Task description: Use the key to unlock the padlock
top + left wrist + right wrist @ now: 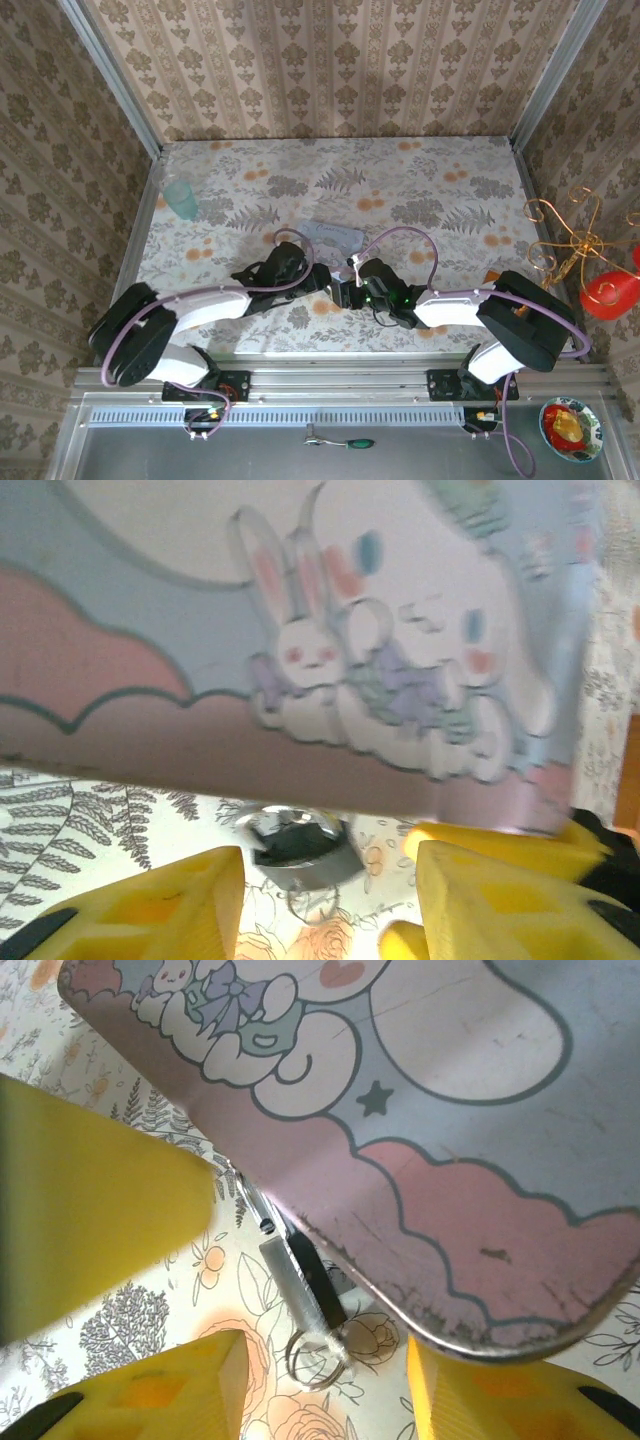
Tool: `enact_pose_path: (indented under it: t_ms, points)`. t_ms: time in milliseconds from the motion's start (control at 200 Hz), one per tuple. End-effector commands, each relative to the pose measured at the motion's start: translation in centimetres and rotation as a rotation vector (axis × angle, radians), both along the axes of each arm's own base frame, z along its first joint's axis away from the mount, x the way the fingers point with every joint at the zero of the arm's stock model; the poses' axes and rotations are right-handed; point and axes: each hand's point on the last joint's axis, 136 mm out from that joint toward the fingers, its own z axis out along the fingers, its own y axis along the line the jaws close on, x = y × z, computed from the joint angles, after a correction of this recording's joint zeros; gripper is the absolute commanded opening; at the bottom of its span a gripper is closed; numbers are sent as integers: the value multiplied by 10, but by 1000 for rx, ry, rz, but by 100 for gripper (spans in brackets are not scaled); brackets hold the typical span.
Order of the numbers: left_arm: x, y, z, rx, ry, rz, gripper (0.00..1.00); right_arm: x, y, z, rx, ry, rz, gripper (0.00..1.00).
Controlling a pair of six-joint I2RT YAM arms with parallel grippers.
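Left end effector [325,905]: fingers spread, padlock [300,845] between them on the desk [90,820], under the pale blue box [300,600] edge. Right end effector [325,1390]: spread, ringed key [295,1285] ahead.

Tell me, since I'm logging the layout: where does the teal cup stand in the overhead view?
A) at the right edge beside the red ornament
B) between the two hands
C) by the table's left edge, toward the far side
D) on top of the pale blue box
C: the teal cup stands alone near the left edge of the table, well apart from the pale blue box at the middle.
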Motion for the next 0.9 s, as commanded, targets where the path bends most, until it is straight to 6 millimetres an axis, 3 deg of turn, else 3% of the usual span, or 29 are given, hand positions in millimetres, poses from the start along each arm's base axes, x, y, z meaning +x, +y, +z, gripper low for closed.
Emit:
enact_pose_path:
  t_ms: [0,210,520,595,735,895]
  points:
    - [3,25,9,116,-78,-18,53,7,14,13,61,-6,16,47]
    - [27,63,26,269,-139,-40,61,17,8,6,-29,-38,0,48]
    - [64,48,34,247,-176,-109,68,30,9,-6,-164,-46,39,51]
    - [72,53,26,290,-151,-98,68,31,15,-6,-156,-43,63,58]
    - [87,67,7,355,-101,-50,68,32,23,-2,-143,-42,90,59]
    - [90,71,-10,386,-59,-44,68,38,21,-2,-163,-56,64,59]
